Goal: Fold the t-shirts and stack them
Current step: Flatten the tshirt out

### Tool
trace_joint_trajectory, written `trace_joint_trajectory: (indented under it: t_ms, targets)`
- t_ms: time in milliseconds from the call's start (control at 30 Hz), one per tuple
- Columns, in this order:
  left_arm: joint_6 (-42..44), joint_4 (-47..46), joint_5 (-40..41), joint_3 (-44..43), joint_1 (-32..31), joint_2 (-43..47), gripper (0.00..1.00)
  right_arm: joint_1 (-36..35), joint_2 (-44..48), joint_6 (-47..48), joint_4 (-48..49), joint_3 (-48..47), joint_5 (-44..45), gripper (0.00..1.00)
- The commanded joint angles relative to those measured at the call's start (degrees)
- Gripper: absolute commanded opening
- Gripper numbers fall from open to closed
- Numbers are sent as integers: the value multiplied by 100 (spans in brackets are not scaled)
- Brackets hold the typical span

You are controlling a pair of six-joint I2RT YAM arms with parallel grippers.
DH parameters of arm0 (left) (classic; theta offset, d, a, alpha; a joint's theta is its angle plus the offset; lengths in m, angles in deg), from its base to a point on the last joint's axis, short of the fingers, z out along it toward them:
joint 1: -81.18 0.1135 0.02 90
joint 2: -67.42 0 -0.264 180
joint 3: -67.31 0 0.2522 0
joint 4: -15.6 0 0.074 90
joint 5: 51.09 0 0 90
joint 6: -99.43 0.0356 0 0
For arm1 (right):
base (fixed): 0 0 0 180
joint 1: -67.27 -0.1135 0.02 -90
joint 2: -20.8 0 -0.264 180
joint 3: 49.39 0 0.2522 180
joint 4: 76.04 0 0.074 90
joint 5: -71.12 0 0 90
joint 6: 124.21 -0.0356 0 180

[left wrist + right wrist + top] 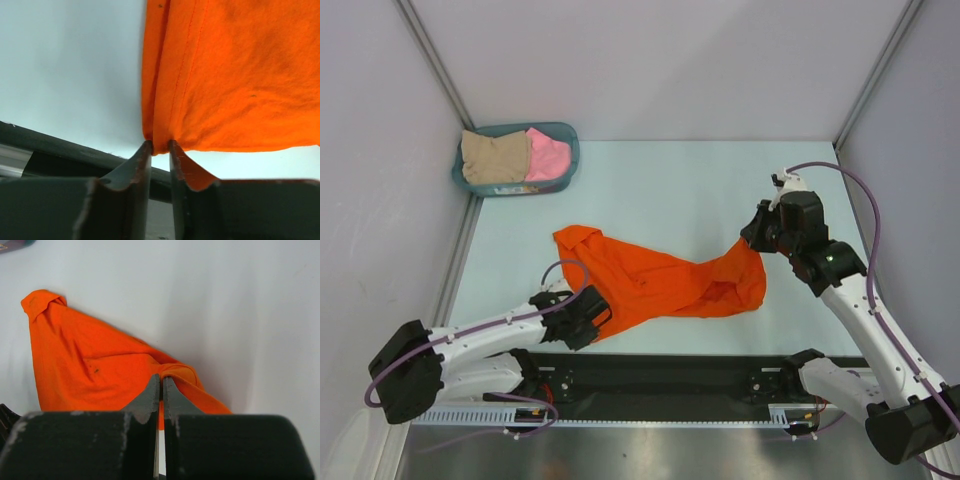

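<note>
My left arm lies low, its white forearm stretched from the near-left corner out to the right over the pale blue-green table (670, 190), with a purple cable (565, 268) looped over the wrist. My left gripper (595, 312) sits at the near-left edge of the soft, bright orange t-shirt (660, 280). In the left wrist view, my left gripper (159, 145) has its fingers drawn close with a narrow fold of the orange t-shirt (235, 75) pinched between the tips. The stitched hem runs up and away from the pinch, and the black rail at the table's near edge lies below it. My right arm rises from the near-right corner and leans toward the far side, the wrist bent over to the left. My right gripper (752, 240) points at the shirt's right end, where the cloth is drawn up into a narrow neck. In the right wrist view, my right gripper (161, 379) has its fingers pressed together on a bunched ridge of the orange t-shirt (85, 365), which spreads to the left and ends in a folded corner. The shirt lies crumpled across the middle of the table between my two grippers. At the far-left corner stands a teal plastic basket (570, 140) holding a beige t-shirt (492, 156) and, beside it, a pink t-shirt (550, 156). Pale marks on the basket's near wall are too small to read.
</note>
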Motion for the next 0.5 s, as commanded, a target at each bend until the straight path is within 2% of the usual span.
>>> trace_joint_trajectory:
  t_ms: [0,67,133,333,467]
  targets:
    - [48,-304,26,142,-38,45,21,23,88,-40,89,14,-45,0]
    - [66,-366,61,177,-38,106,8,23,79,-49,80,5,-45,0]
    - [110,-384,114,177,-38,142,0,15,79,-58,71,-3,-45,0]
    - [470,-296,377,-121,-47,423,0,14,61,-110,45,-126,-45,0]
    - [1005,308,1271,-1119,-38,722,0,32,88,-119,9,-337,192,0]
